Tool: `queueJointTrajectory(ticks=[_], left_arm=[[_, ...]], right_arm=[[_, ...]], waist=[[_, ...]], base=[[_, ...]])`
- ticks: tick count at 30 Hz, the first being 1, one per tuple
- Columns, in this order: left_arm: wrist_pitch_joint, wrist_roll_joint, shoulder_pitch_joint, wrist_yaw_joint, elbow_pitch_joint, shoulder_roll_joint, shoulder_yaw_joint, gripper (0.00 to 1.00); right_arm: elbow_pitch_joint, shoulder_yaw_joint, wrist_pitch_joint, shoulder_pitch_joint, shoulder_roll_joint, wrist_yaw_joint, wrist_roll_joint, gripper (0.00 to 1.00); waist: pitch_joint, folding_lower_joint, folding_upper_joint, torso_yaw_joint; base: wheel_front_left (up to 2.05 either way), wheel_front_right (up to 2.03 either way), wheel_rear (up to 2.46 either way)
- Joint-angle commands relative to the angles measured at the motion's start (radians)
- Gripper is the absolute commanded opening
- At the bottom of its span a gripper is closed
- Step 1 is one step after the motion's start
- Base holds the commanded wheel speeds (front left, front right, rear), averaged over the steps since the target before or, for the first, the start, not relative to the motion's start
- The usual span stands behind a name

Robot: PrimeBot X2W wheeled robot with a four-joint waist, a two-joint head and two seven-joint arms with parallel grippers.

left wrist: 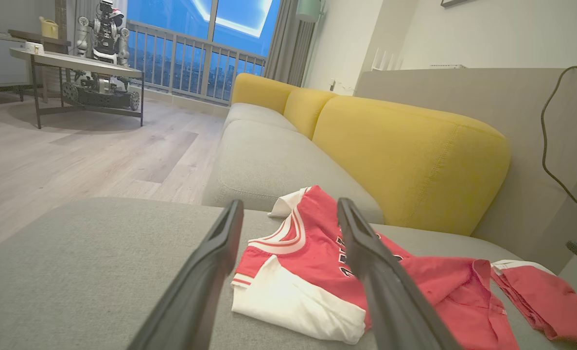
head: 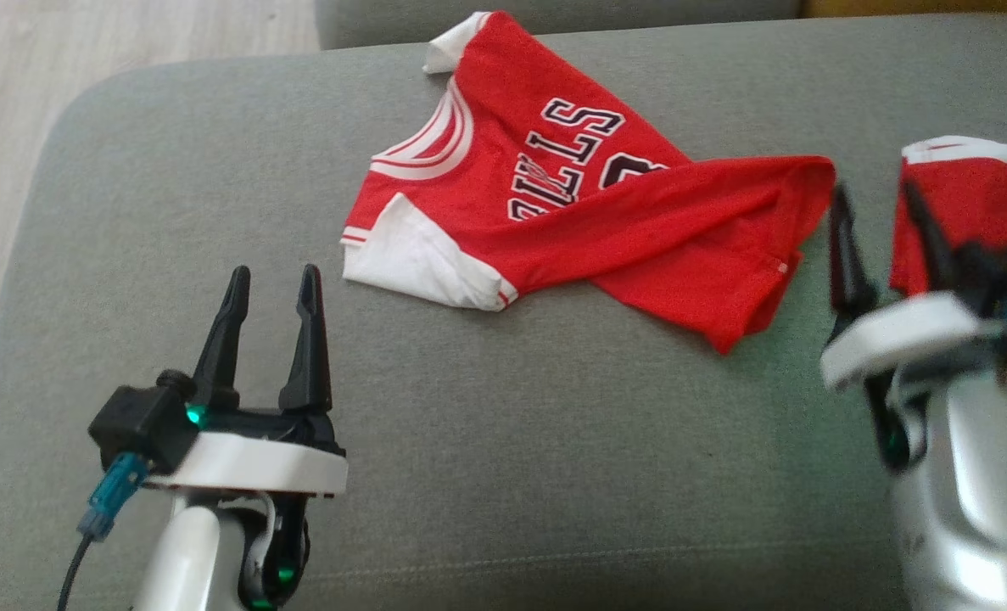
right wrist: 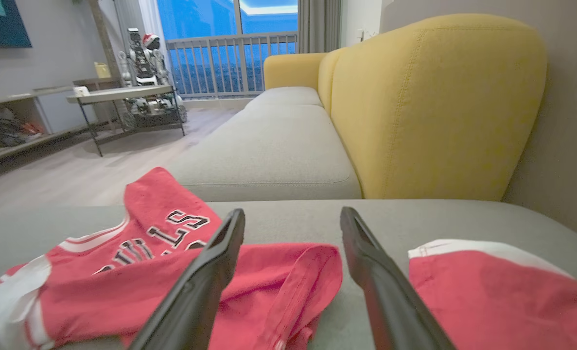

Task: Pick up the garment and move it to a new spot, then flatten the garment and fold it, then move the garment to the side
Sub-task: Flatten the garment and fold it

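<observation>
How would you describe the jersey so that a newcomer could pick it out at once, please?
Start at the wide grey cushion. Towards its far middle lies a crumpled red jersey. Unlike the other red garment to its right, it has white sleeves, a white-striped neckline and black lettering across the chest.

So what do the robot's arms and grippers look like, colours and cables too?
The left gripper and right gripper each have two long, tapering black jaws on a black base, above a white collar and a pale, glossy forearm. Green lights glow at the left base. A blue plug with a dark cable hangs off the left.
</observation>
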Motion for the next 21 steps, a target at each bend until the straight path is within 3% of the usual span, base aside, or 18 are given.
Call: queueJointTrajectory(ticks=[1, 7, 14, 21], left_arm=[[-0.005, 0.008, -0.023, 0.000, -0.038, 0.008, 0.035, 1.00], [-0.005, 0.009, -0.017, -0.008, -0.030, 0.008, 0.037, 1.00], [-0.005, 0.036, -0.030, -0.012, 0.016, 0.008, 0.050, 1.00], [-0.005, 0.125, -0.152, -0.007, 0.228, 0.033, 0.065, 1.00]], right_arm=[[-0.054, 0.035, -0.009, -0.005, 0.011, 0.000, 0.021, 1.00], [-0.210, 0.111, -0.005, 0.183, 0.012, 0.000, 0.143, 1.00], [-0.279, 0.137, 0.012, 0.209, 0.012, 0.000, 0.161, 1.00], [-0.327, 0.151, 0.015, 0.204, 0.012, 0.000, 0.174, 1.00]], waist=[[-0.002, 0.0001, 0.0000, -0.014], [0.005, 0.0001, 0.0000, -0.049], [0.024, 0.0001, 0.0000, -0.092], [0.083, 0.0001, 0.0000, -0.134]], base=[[0.00, 0.00, 0.00], [0.00, 0.00, 0.00], [0.00, 0.00, 0.00], [0.00, 0.00, 0.00]])
